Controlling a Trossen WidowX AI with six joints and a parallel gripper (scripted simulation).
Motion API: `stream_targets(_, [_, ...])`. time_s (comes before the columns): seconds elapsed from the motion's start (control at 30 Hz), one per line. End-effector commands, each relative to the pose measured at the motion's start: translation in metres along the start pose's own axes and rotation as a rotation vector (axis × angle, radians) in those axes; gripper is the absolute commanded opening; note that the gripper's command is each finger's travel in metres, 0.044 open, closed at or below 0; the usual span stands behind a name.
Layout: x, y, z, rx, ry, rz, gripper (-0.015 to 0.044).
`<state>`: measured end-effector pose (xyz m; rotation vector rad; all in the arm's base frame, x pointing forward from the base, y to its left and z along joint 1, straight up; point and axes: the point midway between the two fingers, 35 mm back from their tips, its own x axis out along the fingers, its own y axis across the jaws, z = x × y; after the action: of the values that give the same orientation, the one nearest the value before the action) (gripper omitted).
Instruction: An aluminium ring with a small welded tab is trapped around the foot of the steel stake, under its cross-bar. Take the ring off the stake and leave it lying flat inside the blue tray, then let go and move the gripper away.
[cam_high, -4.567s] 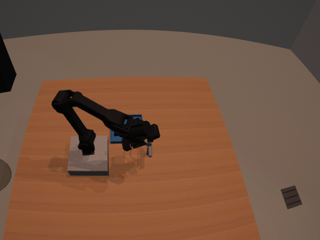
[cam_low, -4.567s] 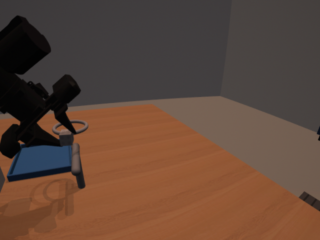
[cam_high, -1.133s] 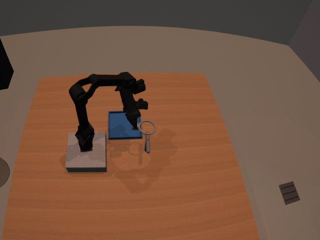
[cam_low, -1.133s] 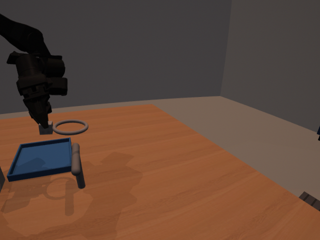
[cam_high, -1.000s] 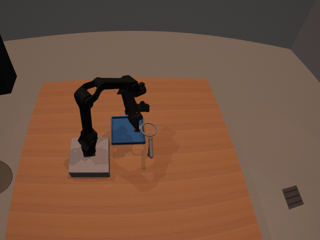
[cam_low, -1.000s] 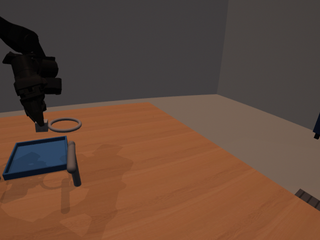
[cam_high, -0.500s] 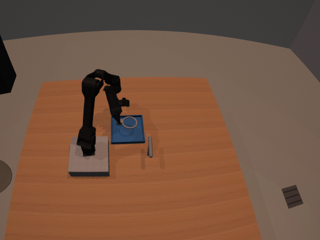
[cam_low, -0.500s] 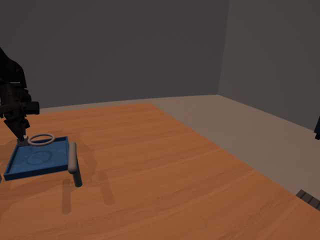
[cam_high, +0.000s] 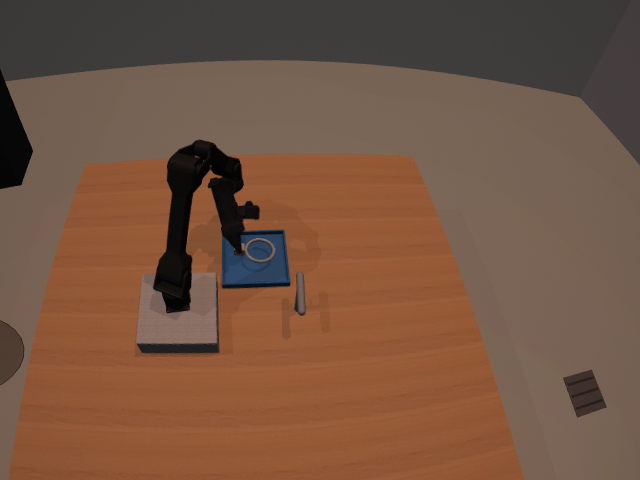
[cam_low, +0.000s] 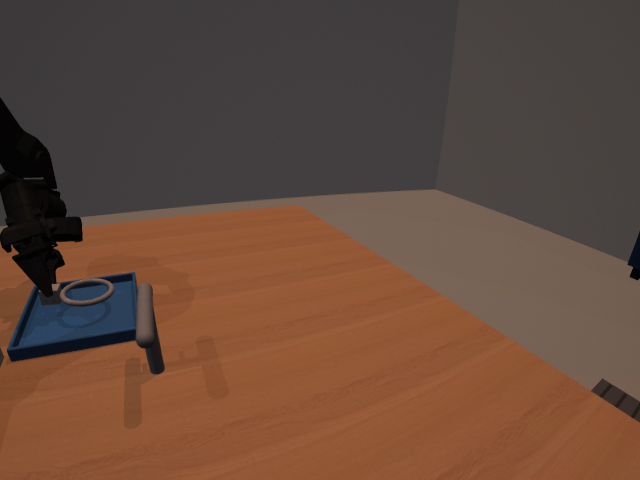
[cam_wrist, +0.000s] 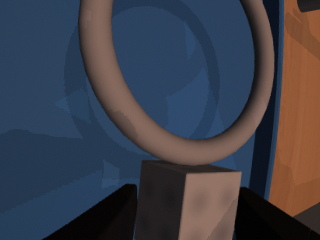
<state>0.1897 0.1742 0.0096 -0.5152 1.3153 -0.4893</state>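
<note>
Standing beside blue tray (cam_high: 255, 283) (cam_low: 74, 346) (cam_wrist: 35, 75): steel stake (cam_high: 300, 293) (cam_low: 145, 315) (cam_wrist: 310, 4).

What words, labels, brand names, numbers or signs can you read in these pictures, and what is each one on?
None can be read. The ring, its tab, the blue tray and the stake's cross-bar show no lettering.
The dark arm shows no readable marking either; anything very small on it would be lost in the shadow.
</note>
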Motion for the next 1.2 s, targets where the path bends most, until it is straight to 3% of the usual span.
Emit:
stream_targets(0.0, [-0.002,-0.001,0.001,0.002,-0.002,0.004,0.0157])
stream_targets(0.37, [-0.01,-0.006,0.003,0.002,-0.002,0.004,0.044])
stream_targets(0.57, [-0.076,-0.061,0.016,0.002,-0.001,0.004,0.044])
stream_targets(1.17, [-0.077,-0.059,0.018,0.011,-0.008,0.019,0.044])
